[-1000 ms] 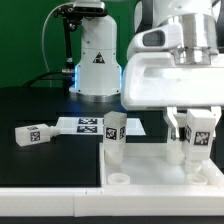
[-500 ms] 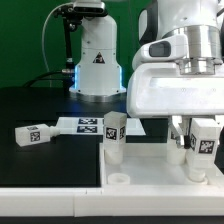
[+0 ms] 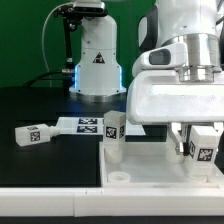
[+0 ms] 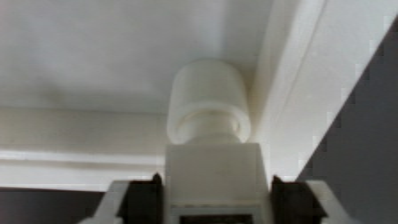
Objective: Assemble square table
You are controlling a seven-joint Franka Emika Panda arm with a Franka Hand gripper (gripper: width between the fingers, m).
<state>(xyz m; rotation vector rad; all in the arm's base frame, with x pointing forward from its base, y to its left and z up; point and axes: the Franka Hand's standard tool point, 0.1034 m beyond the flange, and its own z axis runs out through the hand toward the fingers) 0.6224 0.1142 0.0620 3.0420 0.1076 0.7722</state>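
Observation:
The white square table top [image 3: 150, 165] lies in front, with a round corner socket [image 3: 119, 178] at its near left corner. One tagged white leg [image 3: 114, 135] stands upright at its far left corner. My gripper [image 3: 203, 150] is shut on another tagged white leg [image 3: 203, 147] and holds it upright over the top's right side. In the wrist view that leg [image 4: 212, 130] runs between my fingers [image 4: 139, 200] and points at the top's rimmed corner [image 4: 267, 70]. A third leg [image 3: 32, 135] lies on the black table at the exterior view's left.
The marker board [image 3: 88, 124] lies flat on the black table behind the standing leg. The robot's white base [image 3: 95, 60] stands at the back. A long plain white rail [image 3: 50, 205] runs along the front edge.
My gripper has moved down a little with the leg in it. The other parts have not moved.

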